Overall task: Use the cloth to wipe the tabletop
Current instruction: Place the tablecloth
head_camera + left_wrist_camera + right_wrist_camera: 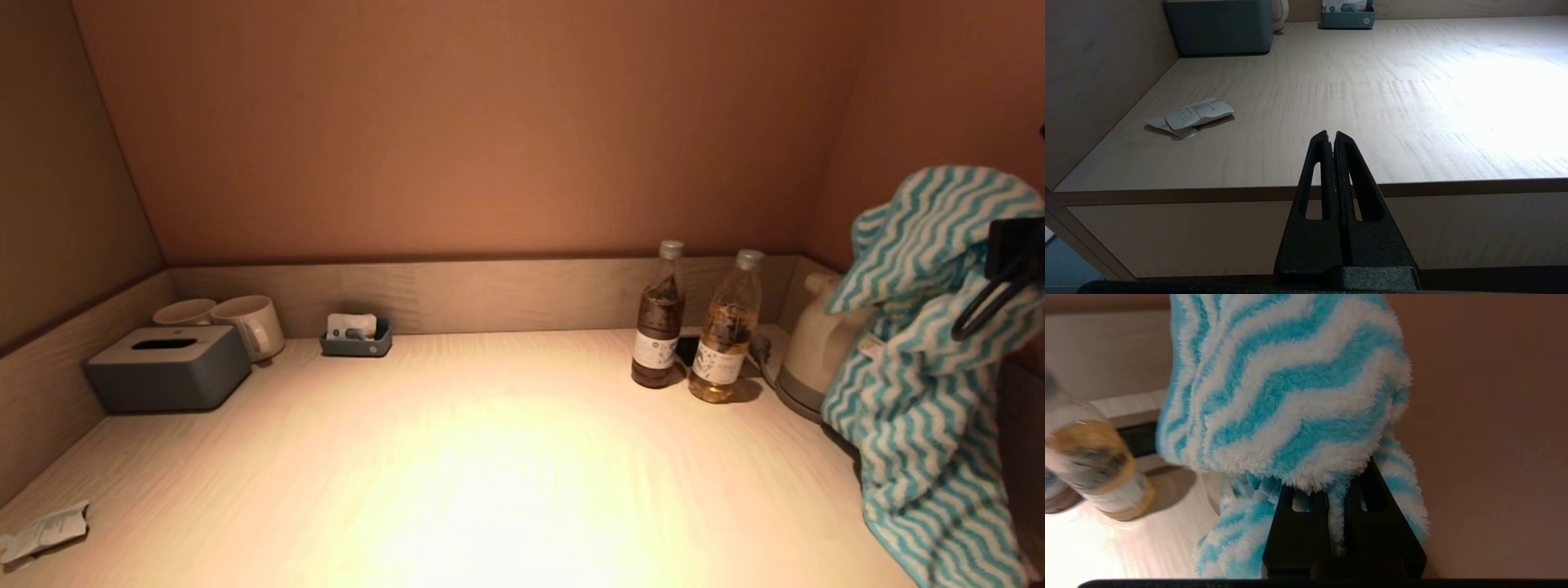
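Note:
A fluffy cloth [922, 359] with blue and white zigzag stripes hangs in the air at the far right, above the light wooden tabletop [490, 474]. My right gripper [1008, 245] is shut on it, a fold pinched between the fingers; in the right wrist view the cloth [1290, 384] drapes over the gripper [1337, 490] and hides the fingertips. My left gripper [1331, 136] is shut and empty, parked in front of the tabletop's front edge [1208, 192], out of the head view.
Two bottles [657, 327] [725, 331] and a white kettle [812, 347] stand at the back right. A grey tissue box [167, 367], two mugs [249, 322] and a small tray [357, 336] sit back left. A crumpled paper [45, 531] lies front left.

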You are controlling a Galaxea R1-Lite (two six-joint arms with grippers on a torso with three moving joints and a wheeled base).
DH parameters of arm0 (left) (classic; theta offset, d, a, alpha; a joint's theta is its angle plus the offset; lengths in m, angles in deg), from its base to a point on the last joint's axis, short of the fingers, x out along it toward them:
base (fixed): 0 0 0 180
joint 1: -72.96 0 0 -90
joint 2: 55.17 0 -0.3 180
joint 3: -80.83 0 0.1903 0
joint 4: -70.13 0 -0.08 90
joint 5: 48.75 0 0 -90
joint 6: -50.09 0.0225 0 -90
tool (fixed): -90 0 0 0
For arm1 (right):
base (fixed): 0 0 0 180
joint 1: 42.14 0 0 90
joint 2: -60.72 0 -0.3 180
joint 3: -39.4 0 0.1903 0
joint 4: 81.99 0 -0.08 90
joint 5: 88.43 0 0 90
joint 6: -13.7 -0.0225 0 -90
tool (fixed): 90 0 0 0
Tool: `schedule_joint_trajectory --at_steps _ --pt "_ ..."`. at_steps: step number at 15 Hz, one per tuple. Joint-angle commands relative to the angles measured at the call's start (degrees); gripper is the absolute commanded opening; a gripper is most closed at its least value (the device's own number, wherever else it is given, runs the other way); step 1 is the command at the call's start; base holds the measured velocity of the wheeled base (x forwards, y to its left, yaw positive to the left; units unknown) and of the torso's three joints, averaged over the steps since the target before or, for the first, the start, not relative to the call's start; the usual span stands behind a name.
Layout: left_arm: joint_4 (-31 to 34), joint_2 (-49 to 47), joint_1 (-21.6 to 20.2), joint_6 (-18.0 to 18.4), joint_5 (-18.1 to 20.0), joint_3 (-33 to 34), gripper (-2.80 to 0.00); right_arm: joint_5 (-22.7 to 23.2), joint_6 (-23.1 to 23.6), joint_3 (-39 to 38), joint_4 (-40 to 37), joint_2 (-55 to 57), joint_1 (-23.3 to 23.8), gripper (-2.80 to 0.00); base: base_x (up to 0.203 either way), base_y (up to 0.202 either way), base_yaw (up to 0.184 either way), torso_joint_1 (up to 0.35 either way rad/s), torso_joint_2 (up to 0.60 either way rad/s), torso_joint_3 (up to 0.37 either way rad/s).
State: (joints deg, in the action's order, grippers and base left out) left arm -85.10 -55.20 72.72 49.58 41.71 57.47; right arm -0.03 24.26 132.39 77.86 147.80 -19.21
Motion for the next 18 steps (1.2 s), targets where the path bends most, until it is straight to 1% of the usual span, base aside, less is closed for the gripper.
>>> schedule_joint_trajectory --at_steps 1,4,7,10,12,17,18 --pt "0.0 0.02 -0.02 -0.02 0.01 0.0 -2.8 3.66 0.21 -3.13 1.72 0.4 3.41 -2.8 0.0 0.0 0.0 0.0 0.0 0.0" --pt "0.0 0.02 -0.02 -0.02 0.02 0.0 -2.8 6.6 3.08 -10.79 8.22 1.24 6.57 -2.8 0.0 0.0 0.0 0.0 0.0 0.0" --pt "0.0 0.02 -0.02 -0.02 0.02 0.0 -2.8 8.13 4.16 -19.4 15.11 1.24 7.08 -2.8 0.0 0.0 0.0 0.0 0.0 0.0" --pt "0.0 0.02 -0.02 -0.02 -0.02 0.0 -2.8 9.48 6.34 -27.22 20.65 2.18 7.44 -2.8 0.0 0.0 0.0 0.0 0.0 0.0" --pt "0.0 0.02 -0.02 -0.02 -0.02 0.0 -2.8 10.61 6.81 -30.41 22.07 3.1 8.05 -2.8 0.0 0.0 0.0 0.0 0.0 0.0" --pt "0.0 0.02 -0.02 -0.02 -0.02 0.0 -2.8 13.63 7.4 -39.0 22.33 1.99 10.28 -2.8 0.0 0.0 0.0 0.0 0.0 0.0" --pt "0.0 0.02 -0.02 -0.02 0.01 0.0 -2.8 14.15 8.11 -39.52 22.31 2.25 10.66 -2.8 0.0 0.0 0.0 0.0 0.0 0.0"
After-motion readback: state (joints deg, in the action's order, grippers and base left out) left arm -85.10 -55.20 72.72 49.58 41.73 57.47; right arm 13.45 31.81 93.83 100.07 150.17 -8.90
